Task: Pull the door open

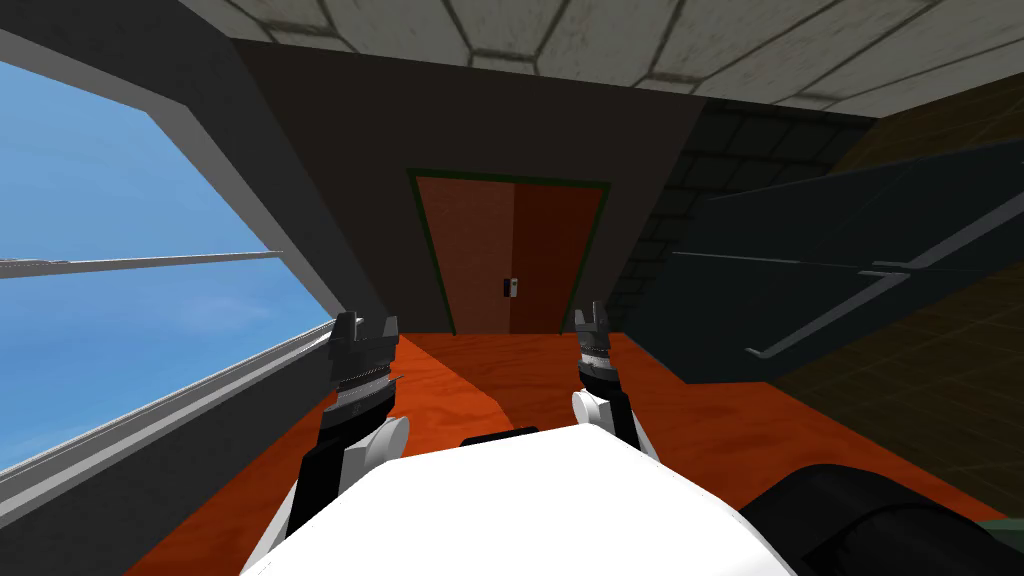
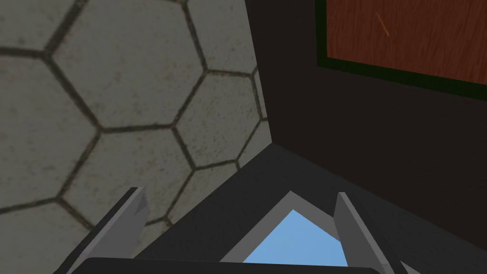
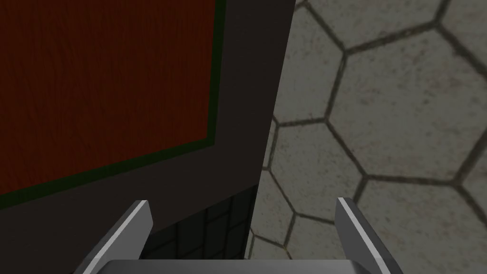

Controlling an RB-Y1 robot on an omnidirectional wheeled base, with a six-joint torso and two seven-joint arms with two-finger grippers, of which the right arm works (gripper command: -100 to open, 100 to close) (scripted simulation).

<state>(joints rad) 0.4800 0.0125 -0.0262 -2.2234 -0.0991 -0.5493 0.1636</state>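
Note:
A reddish-brown wooden door (image 1: 510, 255) with a dark green frame stands in the far dark wall, straight ahead. A small light handle plate (image 1: 511, 287) sits near the door's middle. My left gripper (image 1: 364, 327) is raised at the left, open and holding nothing. My right gripper (image 1: 592, 318) is raised at the right, also open and holding nothing. Both are well short of the door. The left wrist view catches a corner of the door (image 2: 409, 38). In the right wrist view, another corner of the door (image 3: 104, 81) lies beyond the open fingers (image 3: 138, 223).
An orange wooden floor (image 1: 480, 375) runs from me to the door. A large window (image 1: 110, 300) with a grey sill lines the left wall. Dark cabinets with long bar handles (image 1: 850, 280) line the right side. A black rounded object (image 1: 880, 525) lies at the bottom right.

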